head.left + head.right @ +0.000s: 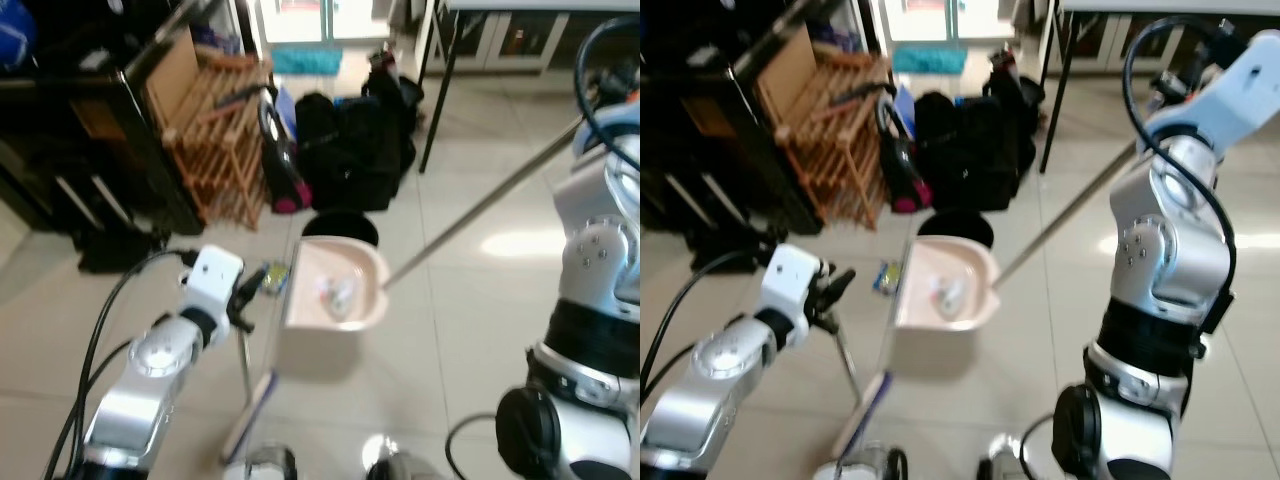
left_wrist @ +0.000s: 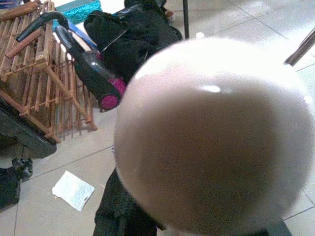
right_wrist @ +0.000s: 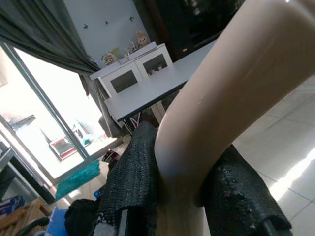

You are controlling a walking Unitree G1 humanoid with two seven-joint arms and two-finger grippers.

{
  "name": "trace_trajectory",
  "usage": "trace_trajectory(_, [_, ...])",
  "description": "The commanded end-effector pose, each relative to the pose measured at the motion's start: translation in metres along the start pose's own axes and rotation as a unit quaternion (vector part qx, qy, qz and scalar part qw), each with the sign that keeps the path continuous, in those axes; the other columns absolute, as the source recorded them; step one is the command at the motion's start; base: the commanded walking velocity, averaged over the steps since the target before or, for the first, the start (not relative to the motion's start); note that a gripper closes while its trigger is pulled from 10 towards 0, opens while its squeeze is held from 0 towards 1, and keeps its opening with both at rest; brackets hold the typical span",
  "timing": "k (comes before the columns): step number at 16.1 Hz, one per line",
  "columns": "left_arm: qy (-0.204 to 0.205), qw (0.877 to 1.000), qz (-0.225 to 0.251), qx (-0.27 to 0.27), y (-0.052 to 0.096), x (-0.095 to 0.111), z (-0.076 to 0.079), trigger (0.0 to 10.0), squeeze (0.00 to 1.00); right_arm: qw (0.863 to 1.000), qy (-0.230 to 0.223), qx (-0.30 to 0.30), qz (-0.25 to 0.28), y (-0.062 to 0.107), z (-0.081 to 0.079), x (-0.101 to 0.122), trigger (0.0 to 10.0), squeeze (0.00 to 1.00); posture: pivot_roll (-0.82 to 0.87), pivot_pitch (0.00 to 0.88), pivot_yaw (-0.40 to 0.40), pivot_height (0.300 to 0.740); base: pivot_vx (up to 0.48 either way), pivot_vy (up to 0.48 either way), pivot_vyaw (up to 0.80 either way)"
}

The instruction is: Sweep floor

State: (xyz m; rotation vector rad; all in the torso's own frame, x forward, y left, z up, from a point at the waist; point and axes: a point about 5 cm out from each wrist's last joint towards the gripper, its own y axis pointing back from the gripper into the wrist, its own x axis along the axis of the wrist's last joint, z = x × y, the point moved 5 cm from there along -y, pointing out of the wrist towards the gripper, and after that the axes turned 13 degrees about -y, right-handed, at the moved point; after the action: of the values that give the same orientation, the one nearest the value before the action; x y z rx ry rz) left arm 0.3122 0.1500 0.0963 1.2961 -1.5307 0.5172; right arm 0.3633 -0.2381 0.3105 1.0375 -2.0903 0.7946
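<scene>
Pink dustpan (image 1: 335, 295) sitting at frame centre on the pale tiled floor (image 1: 470, 290), holding a small heap of whitish debris (image 1: 338, 293) in its tray; long grey handle (image 1: 480, 205) running up toward upper right. Left gripper (image 1: 245, 290) reaching in from lower left, just beside the dustpan's left wall, fingers seeming clamped on a thin metal shaft (image 1: 244, 365) running down to a pale broom head (image 1: 245, 418) at bottom centre; left wrist view blocked largely by a rounded pinkish surface (image 2: 211, 137), black fingers (image 2: 120, 211) showing beneath it. Right gripper (image 3: 167, 206) closing both black fingers (image 3: 130, 191) around a thick cream-coloured handle (image 3: 221, 98), seen in the right wrist view; right arm (image 1: 1170, 250) standing tall at right of frame. Small packet (image 1: 275, 277) lying on the floor just left of the dustpan. Black round object (image 1: 340, 228) lying just behind the dustpan. Wooden rack (image 1: 215, 130) leaning at upper left, handheld vacuum (image 1: 280, 150) with magenta end resting against it, black bags (image 1: 355, 145) piling at upper centre. Dark worktop leg (image 1: 438, 90) standing at upper right.
</scene>
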Motion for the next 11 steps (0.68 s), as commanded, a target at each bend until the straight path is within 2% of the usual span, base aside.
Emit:
trace_trajectory(1, [-0.024, 0.999, 0.016, 0.025, 0.0029, 0.0074, -0.0137, 10.0, 0.00, 0.999, -0.023, 0.024, 0.016, 0.0037, -0.0141, 0.0092, 10.0, 0.00, -0.01, 0.102, 0.036, 0.740, 0.000, 0.000, 0.00])
trace_trajectory(4, [-0.028, 0.999, 0.023, 0.024, 0.0029, 0.0097, -0.0134, 10.0, 0.00, 0.999, -0.024, 0.025, 0.018, 0.0035, -0.0153, 0.0111, 10.0, 0.00, -0.01, 0.097, 0.036, 0.740, 0.180, 0.000, 0.00])
trace_trajectory(11, [-0.019, 0.999, 0.021, 0.020, 0.0033, 0.0078, -0.0120, 10.0, 0.00, 0.999, -0.022, 0.030, 0.020, 0.0005, -0.0186, 0.0130, 10.0, 0.00, -0.01, 0.099, 0.033, 0.740, 0.309, 0.000, 0.00])
